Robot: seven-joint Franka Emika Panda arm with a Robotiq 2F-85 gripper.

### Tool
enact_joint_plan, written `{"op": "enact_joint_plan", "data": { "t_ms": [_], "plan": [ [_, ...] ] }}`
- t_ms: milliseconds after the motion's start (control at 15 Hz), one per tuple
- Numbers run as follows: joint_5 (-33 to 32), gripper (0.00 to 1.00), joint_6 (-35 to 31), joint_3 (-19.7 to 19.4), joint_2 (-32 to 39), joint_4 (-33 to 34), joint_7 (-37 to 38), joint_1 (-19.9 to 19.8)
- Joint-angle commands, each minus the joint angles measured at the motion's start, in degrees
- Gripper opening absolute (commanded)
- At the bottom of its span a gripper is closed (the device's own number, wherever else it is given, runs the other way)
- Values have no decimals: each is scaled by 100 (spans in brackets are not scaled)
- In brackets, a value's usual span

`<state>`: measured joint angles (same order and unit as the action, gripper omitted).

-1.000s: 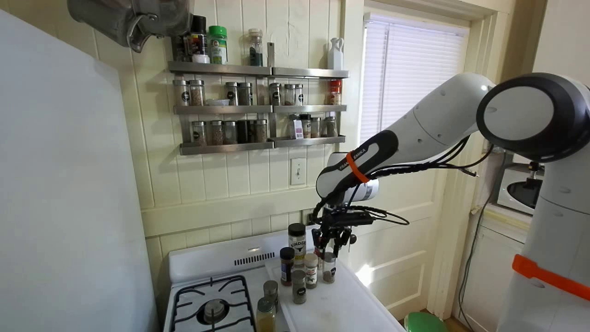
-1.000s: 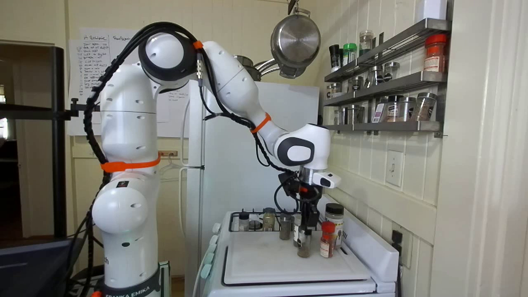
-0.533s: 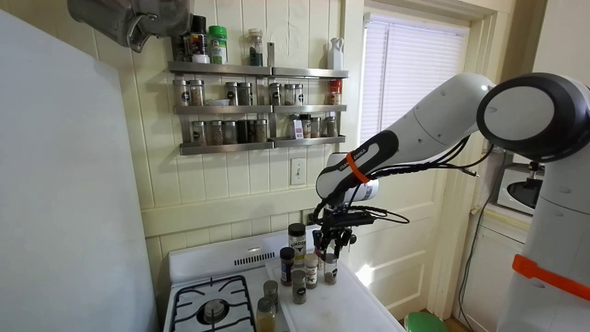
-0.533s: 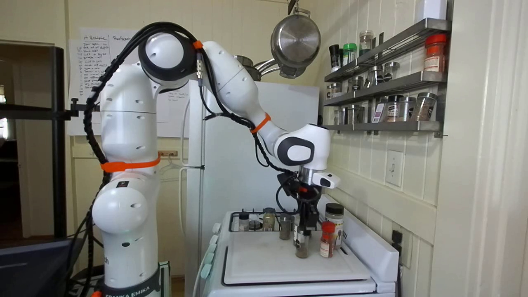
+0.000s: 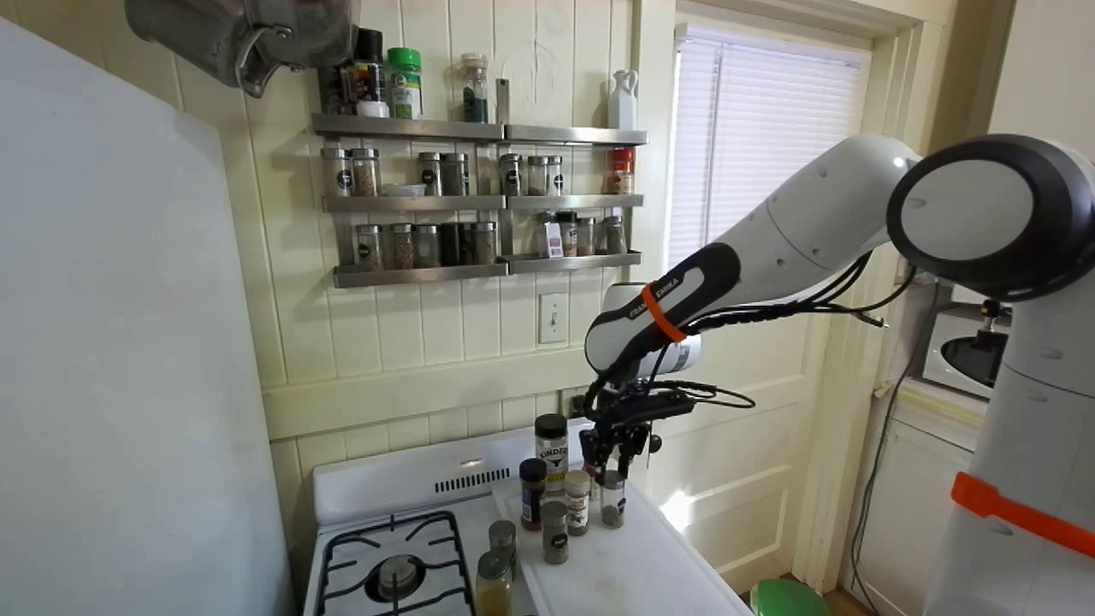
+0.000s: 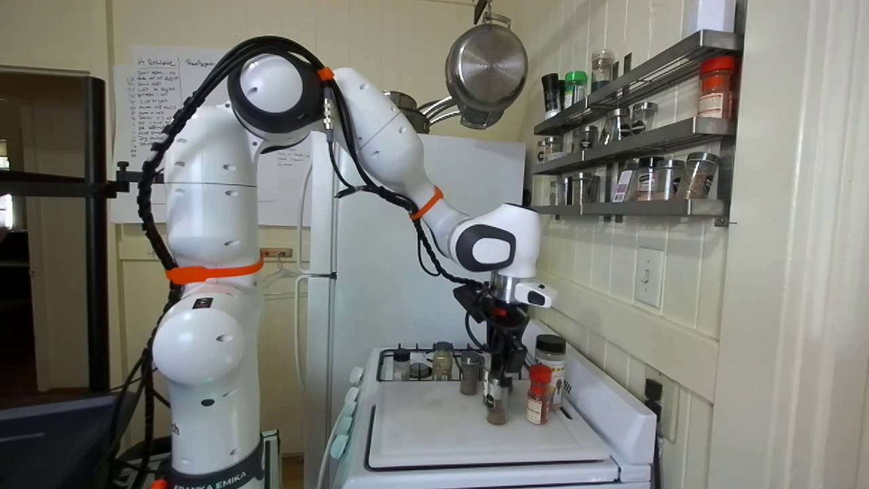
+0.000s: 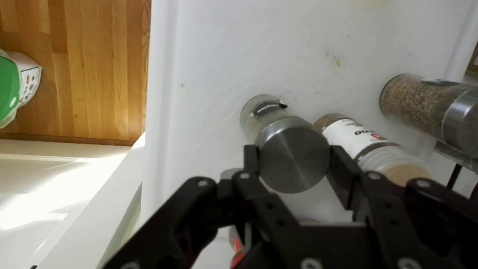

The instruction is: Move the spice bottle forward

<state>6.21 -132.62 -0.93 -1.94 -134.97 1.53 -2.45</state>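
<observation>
On the white stove cover (image 6: 434, 435), the spice bottle (image 6: 497, 409) stood near upright, transparent, with a metal lid (image 7: 295, 164) and a dark label (image 7: 268, 107). Whether its base bore on the cover or hung just above it could not be determined. The hand (image 7: 294, 154) was grasping this bottle: in the wrist view its fingers (image 7: 250, 158) bore on the lid from opposite sides.

Near the bottle, on the wall side and apart from it, stood a red-capped bottle (image 6: 539, 395). Toward the burner (image 5: 398, 573), a cream-capped shaker (image 5: 577, 506) with a white label was just beside it, a gap showing in an exterior view. Beyond the shaker were noted a black-capped bottle (image 5: 532, 500) and, nearer the front, a metal-lidded jar (image 5: 555, 539). A tall jar (image 5: 552, 458) lettered KINDER stood near the backguard (image 5: 402, 492). An amber-filled jar (image 5: 494, 590) was near the burner. Overhead, wall shelves (image 5: 428, 204) carried rows of spice containers (image 5: 430, 175).
</observation>
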Motion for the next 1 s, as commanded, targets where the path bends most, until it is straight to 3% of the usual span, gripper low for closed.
{"op": "enact_joint_plan", "data": {
  "t_ms": [0, 600, 800, 933],
  "plan": [
    [-54, 38, -4, 10, -195, -123, -382, 81],
    [-81, 45, 45, 24, -376, -215, -1024, 135],
    [-65, 56, 43, 20, -413, -247, -1192, 141],
    [-64, 56, 38, 19, -433, -249, -1289, 147]
  ]
}}
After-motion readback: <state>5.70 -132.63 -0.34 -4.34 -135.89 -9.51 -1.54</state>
